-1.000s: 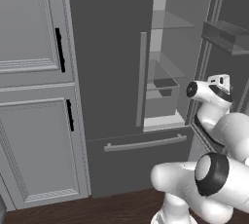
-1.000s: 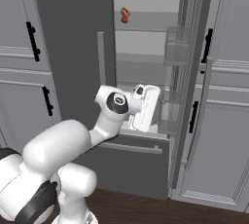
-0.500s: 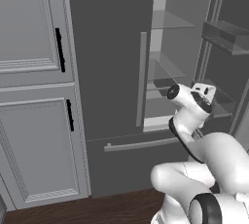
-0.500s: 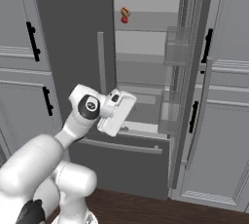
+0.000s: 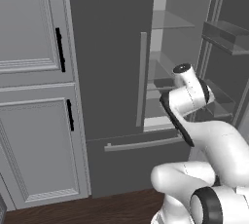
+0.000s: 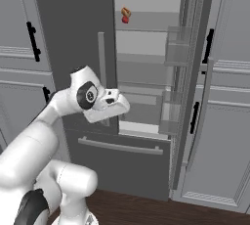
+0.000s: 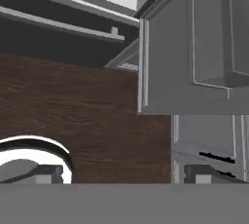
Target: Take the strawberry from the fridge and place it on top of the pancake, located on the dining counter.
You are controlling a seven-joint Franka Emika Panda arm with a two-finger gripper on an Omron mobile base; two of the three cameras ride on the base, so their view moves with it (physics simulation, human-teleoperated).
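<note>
The fridge (image 6: 68, 28) stands with its right door swung open and its pale interior showing. On an upper glass shelf lies the strawberry (image 6: 125, 19), tiny and red, just below an orange-brown hot-dog-like item (image 6: 126, 11). My gripper (image 6: 122, 107) hangs well below that shelf, in front of the shut left door at about drawer-top height. It points down at the floor, and in the hand view my gripper (image 7: 121, 175) is open with nothing between its widely spaced fingertips (image 7: 46, 173). The pancake and the dining counter are out of view.
The open fridge door (image 6: 178, 77) with its shelf bins juts out on the right. The bottom drawer's bar handle (image 6: 119, 146) sits below the hand. Grey panelled cabinets (image 5: 29, 121) flank the fridge on the left and cabinets (image 6: 224, 121) on the right. Dark wood floor (image 7: 73, 111) lies beneath.
The hand has swung to the left, away from the fridge opening and across the shut door. The jaws have stayed open and the strawberry has not moved.
</note>
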